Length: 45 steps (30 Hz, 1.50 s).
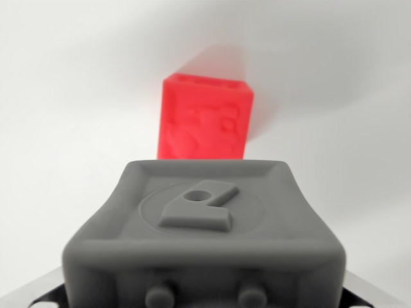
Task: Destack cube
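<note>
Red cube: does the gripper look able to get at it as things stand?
Probably not directly. The grey block fills the wrist view's foreground in front of the red cube, hiding its base. Parts of the gripper are visible at the bottom corners, and the grey block is held.

Near cube fills foreground; far cube directly behind it.

open white surface flanks red cube behind grey cube.
</note>
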Tool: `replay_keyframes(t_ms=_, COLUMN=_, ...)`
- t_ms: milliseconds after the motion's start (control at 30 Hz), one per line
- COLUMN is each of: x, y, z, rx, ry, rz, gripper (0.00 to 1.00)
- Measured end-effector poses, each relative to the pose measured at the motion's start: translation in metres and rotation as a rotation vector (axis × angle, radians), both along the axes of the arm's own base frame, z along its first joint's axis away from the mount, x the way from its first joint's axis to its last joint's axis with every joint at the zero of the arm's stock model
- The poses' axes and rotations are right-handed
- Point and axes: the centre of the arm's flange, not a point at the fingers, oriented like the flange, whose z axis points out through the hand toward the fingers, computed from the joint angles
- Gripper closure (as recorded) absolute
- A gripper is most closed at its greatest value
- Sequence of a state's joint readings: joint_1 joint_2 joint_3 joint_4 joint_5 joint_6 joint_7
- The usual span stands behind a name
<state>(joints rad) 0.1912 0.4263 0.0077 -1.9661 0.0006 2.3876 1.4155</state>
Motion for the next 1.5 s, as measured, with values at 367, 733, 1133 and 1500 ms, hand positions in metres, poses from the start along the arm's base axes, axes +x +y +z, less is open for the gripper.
replay_keyframes(t_ms=367, x=-0.017, y=0.003, z=-0.003, rx=0.0, ry=-0.001, rz=0.1, gripper=1.0)
replay_keyframes(t_ms=733, x=-0.036, y=0.005, z=-0.006, rx=0.001, ry=-0.001, rz=0.21, gripper=1.0)
replay_keyframes(t_ms=1133, x=-0.057, y=0.008, z=-0.01, rx=0.002, ry=-0.001, rz=0.324, gripper=1.0)
replay_keyframes(t_ms=1500, x=-0.075, y=0.011, z=-0.014, rx=0.002, ry=-0.001, rz=0.43, gripper=1.0)
